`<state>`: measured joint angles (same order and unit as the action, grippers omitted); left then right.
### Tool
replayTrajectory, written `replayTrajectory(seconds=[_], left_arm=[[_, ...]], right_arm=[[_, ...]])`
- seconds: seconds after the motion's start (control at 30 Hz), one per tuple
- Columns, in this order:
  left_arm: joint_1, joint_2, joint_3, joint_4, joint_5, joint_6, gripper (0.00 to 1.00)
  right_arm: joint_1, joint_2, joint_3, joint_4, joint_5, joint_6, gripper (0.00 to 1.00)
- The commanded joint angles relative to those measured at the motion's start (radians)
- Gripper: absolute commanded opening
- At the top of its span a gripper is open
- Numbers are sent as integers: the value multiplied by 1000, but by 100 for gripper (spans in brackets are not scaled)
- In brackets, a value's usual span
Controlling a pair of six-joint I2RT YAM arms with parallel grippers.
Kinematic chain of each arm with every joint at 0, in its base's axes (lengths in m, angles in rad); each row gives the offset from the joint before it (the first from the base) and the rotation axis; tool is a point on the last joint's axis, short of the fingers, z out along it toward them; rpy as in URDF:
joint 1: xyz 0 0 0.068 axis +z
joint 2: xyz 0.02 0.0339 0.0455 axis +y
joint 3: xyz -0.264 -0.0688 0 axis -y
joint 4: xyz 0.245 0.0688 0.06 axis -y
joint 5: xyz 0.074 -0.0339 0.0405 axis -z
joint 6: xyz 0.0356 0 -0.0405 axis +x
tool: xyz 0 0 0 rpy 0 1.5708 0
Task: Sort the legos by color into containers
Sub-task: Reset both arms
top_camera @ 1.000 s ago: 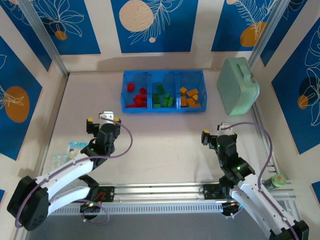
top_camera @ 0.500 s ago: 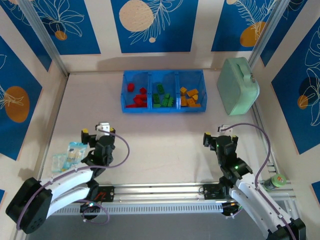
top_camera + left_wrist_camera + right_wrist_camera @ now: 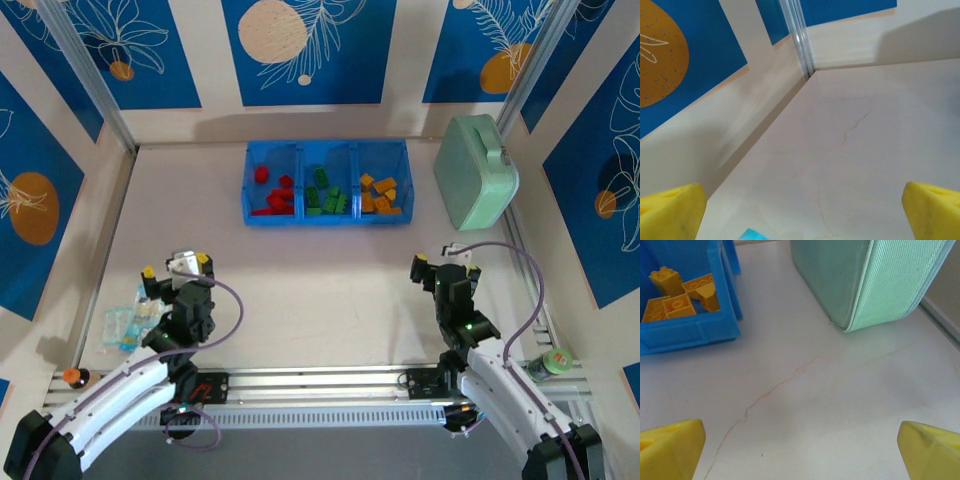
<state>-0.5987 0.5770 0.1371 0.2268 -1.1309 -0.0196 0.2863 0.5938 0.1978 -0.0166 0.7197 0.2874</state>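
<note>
1. Starting at the near edge, an aluminium rail (image 3: 320, 378) runs across the table (image 3: 320, 300) between the two arm bases.
2. Just beyond it on the left, the left gripper (image 3: 177, 267) hangs over bare tabletop with its jaws spread wide and nothing between them. Its wrist view shows the yellow fingertips (image 3: 672, 210) at the two lower corners and the left gripper (image 3: 800, 212) facing the wall corner.
3. A crumpled clear packet (image 3: 130, 318) lies on the table beside that arm, towards the left wall.
4. On the right, the right gripper (image 3: 443, 265) is likewise fully spread and empty (its own camera shows plain tabletop in the gap, right gripper (image 3: 800, 450)).
5. Farther back, well apart from both grippers, sits the blue tray (image 3: 326, 218) with three compartments side by side.
6. The red legos (image 3: 272, 195) lie in the left compartment, the green legos (image 3: 327, 195) in the middle one and the orange-yellow legos (image 3: 379, 195) in the right one; the last also show in the right wrist view (image 3: 677, 297) inside the tray wall (image 3: 690, 332).
7. A mint green case (image 3: 476, 172) stands near the tray's right end, not touching it (image 3: 865, 280).
</note>
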Motion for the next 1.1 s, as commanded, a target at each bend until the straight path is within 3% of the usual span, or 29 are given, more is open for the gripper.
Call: replayTrajectory(seconds=[0.0, 0.27, 0.73, 1.07], left_arm=[[-3, -5, -52, 122, -36, 50, 100], [50, 81, -106, 371, 18, 84, 100], [283, 386, -103, 683, 213, 21, 100], [313, 683, -112, 1078, 287, 99, 100]], right_arm=[[-29, 45, -9, 131, -20, 0, 99], [-89, 165, -37, 356, -35, -25, 99], [-161, 400, -34, 660, -80, -41, 99], [-164, 655, 15, 925, -155, -98, 99]])
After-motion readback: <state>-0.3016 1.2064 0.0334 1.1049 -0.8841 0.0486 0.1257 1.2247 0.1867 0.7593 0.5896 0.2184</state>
